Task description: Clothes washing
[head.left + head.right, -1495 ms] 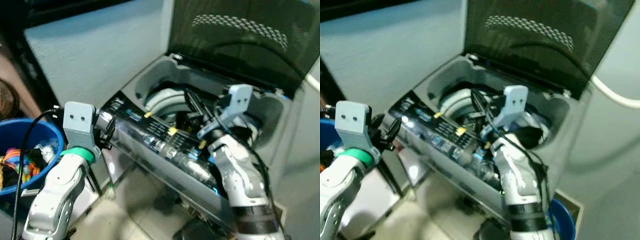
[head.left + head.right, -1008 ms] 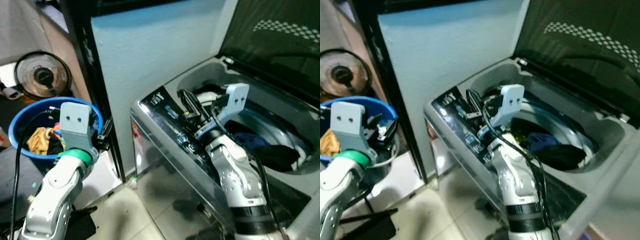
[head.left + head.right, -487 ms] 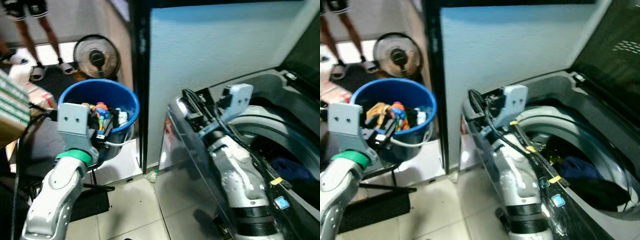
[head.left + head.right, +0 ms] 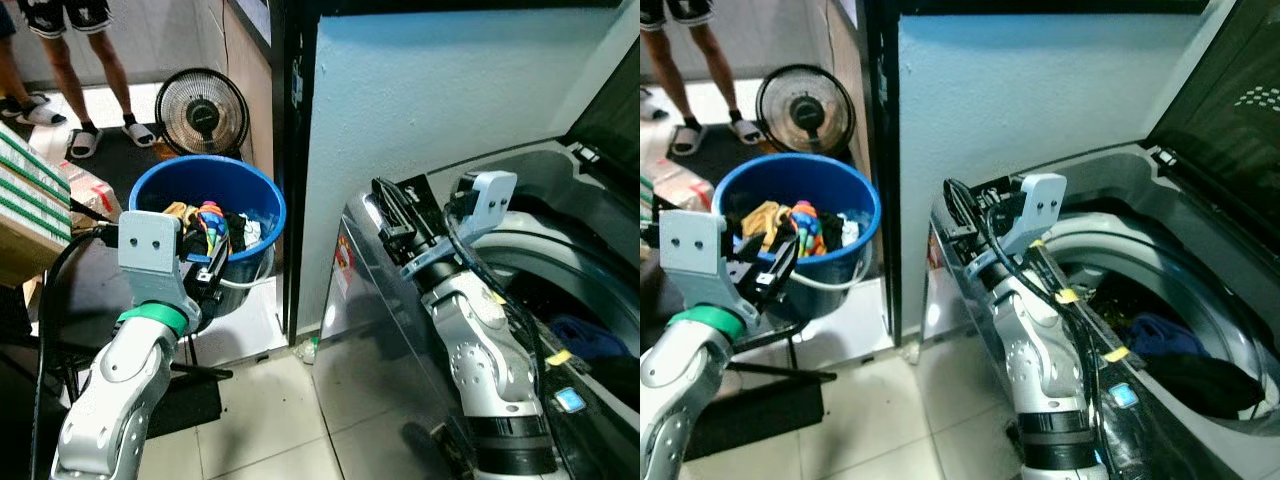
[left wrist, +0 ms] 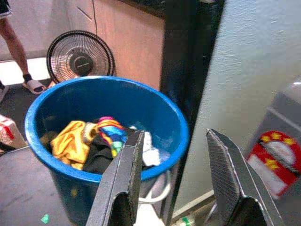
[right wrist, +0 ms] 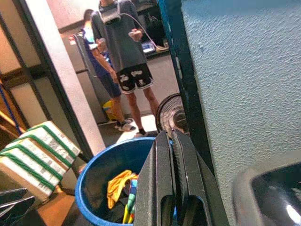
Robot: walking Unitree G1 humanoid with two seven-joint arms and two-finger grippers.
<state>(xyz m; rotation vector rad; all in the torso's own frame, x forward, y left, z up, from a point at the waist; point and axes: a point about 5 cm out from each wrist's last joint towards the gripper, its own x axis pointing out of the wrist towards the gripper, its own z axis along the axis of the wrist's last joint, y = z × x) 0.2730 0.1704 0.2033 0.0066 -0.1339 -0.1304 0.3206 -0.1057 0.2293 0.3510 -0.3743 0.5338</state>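
Your left gripper point(image 5: 176, 176): fingers wide, near blue laundry bucket point(image 5: 106, 136). Your right gripper point(image 6: 172, 188): fingers pressed together, above washing machine point(image 4: 1160, 330).

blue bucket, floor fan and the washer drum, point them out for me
blue bucket point(image 4: 262, 203), left eye view, on its right rim.
floor fan point(image 4: 203, 113), left eye view, on the grille's centre hub.
washer drum point(image 4: 1080, 236), right eye view, on the pale ring around its opening.
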